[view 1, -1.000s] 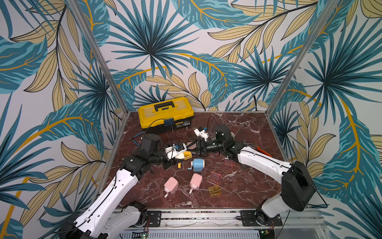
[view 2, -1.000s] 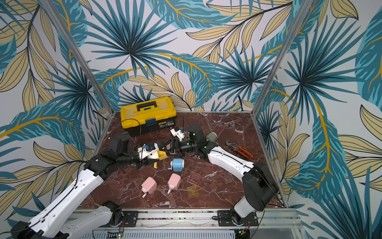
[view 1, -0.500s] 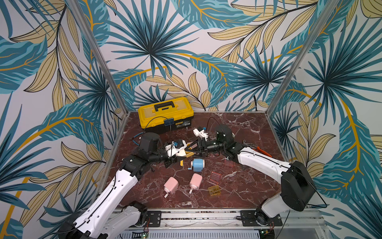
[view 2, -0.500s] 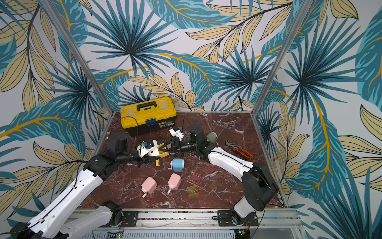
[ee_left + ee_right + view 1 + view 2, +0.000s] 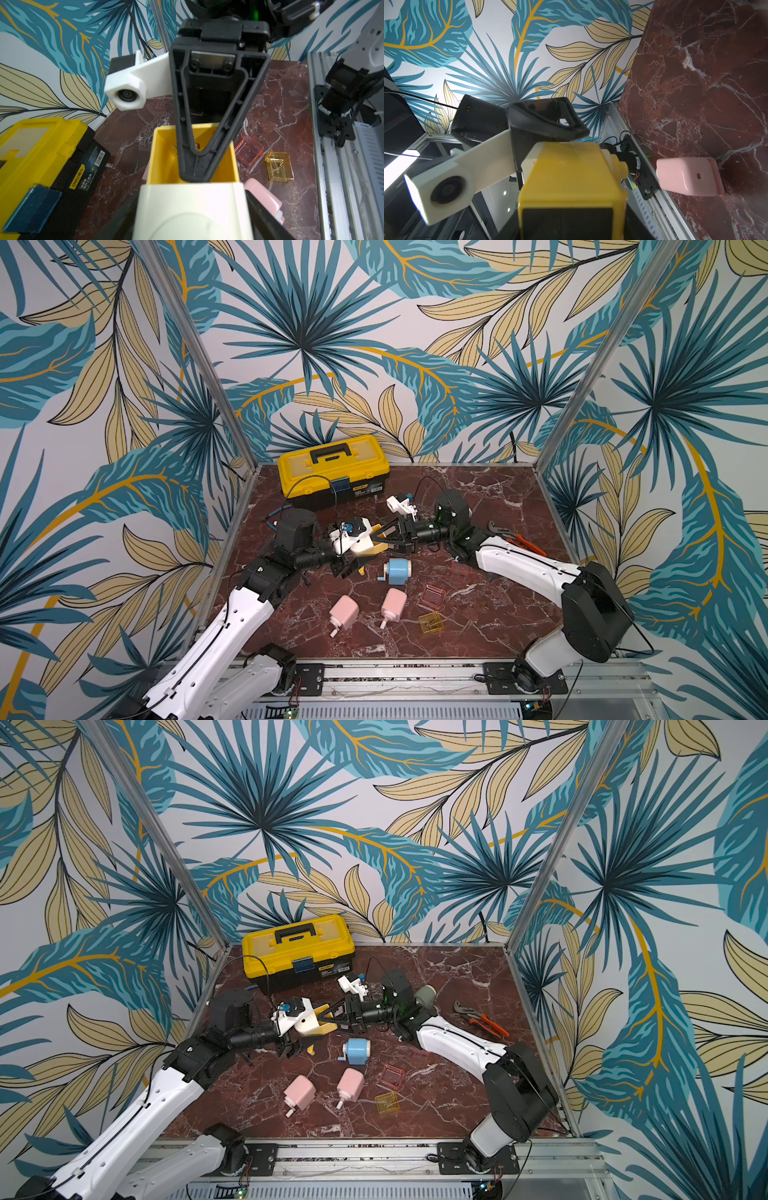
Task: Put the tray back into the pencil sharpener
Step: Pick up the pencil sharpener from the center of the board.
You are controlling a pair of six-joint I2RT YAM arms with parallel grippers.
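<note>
Up above the middle of the desk (image 5: 478, 635), the left hand (image 5: 355, 556) sits around the cream end of the pencil sharpener (image 5: 375, 548); I cannot tell if it squeezes or sits loose. At 3 o'clock from it, the right hand (image 5: 376, 541) pinches the yellow end. Down at 5 o'clock the yellow tray (image 5: 431, 622) lies on the desk, near a red tray (image 5: 433, 596). It looks light, thin and slippery, and hard squeezing might crack it. I would pinch two facing side walls, gently.
</note>
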